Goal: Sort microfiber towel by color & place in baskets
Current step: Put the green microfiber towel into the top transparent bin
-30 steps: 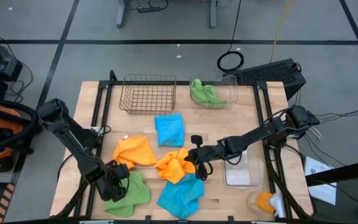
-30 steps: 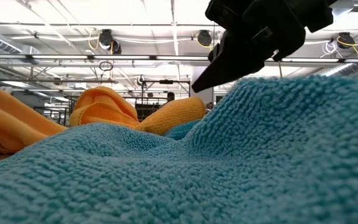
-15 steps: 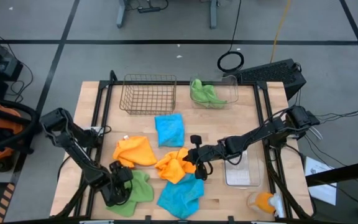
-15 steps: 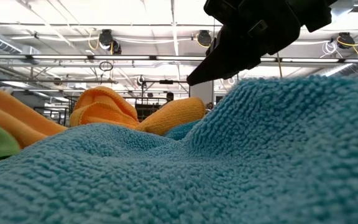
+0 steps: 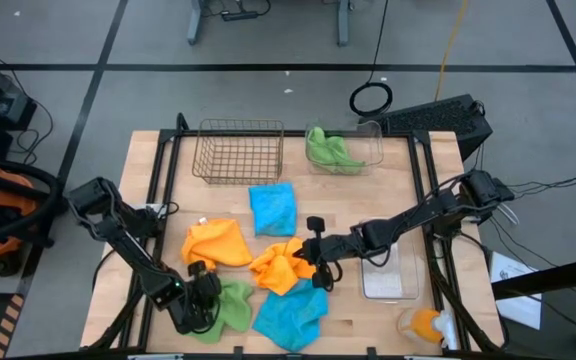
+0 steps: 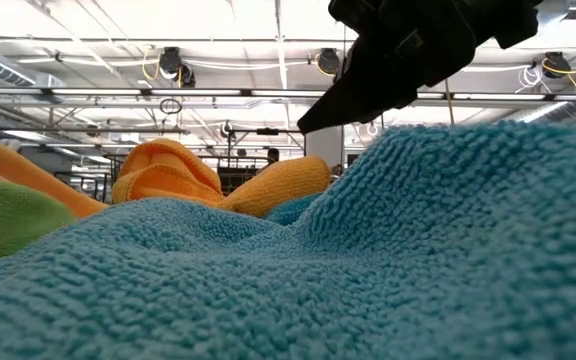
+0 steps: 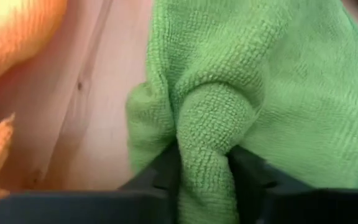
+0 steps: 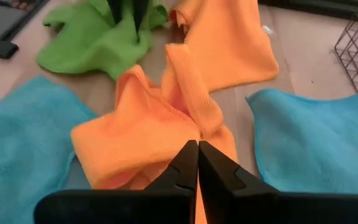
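With one green towel (image 5: 330, 149) sitting in the upper clear bin (image 5: 373, 144), the left gripper (image 5: 204, 312) is pinching another green towel (image 5: 230, 303) at lower left, the right gripper (image 5: 315, 262) is hovering pressed together over an orange towel (image 5: 280, 266), and five towels are lying unsorted.

Wooden table (image 5: 158, 200) carries: wire basket (image 5: 239, 152) at far edge. Beside the basket, a clear bin (image 5: 346, 148) holding a green towel. Nearer than the basket: blue towel (image 5: 273, 208), two orange towels (image 5: 216, 242) (image 5: 280, 265), green towel (image 5: 230, 303), second blue towel (image 5: 290, 313). Second clear bin (image 5: 388, 274) well right of basket.
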{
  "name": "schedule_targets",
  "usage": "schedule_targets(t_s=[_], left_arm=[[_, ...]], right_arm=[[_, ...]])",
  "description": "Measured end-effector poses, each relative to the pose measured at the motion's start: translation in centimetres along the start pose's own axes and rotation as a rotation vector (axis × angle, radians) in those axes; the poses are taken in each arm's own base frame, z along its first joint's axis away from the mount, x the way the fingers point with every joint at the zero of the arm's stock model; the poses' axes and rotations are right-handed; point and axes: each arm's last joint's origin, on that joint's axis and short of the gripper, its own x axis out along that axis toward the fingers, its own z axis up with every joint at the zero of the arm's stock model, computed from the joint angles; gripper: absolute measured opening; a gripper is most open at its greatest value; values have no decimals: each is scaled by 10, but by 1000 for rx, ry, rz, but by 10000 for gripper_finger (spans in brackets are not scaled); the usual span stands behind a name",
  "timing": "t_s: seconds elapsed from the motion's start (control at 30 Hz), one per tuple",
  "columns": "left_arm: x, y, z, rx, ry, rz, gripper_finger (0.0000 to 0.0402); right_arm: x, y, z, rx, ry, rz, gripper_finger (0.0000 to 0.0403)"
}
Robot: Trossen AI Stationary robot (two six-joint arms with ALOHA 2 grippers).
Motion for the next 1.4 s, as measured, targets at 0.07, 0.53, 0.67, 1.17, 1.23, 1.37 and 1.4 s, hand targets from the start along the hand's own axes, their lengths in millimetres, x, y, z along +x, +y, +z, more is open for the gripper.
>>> schedule_targets(t_s=[0.07,0.53,0.67,1.17,1.23,1.37,1.4], left_arm=[[-1,-1,1,30,-13,7,40],[-80,-4,55,232,-166,146,44],[-99,-3,75,323,-334,211,43],[-88,18,137,368,-456,306,43],[-87,20,141,351,-459,307,43],[-87,20,142,345,-467,301,43],[-87,19,142,350,-474,294,43]], right_arm=[[-1,3,4,2,-38,7,4],[-18,28,41,35,-453,30,29],[-23,32,47,41,-531,40,76],[5,36,85,-61,-434,-129,335],[15,33,85,-76,-349,-188,345],[32,31,81,-61,-243,-230,343],[36,32,80,-54,-234,-231,339]])
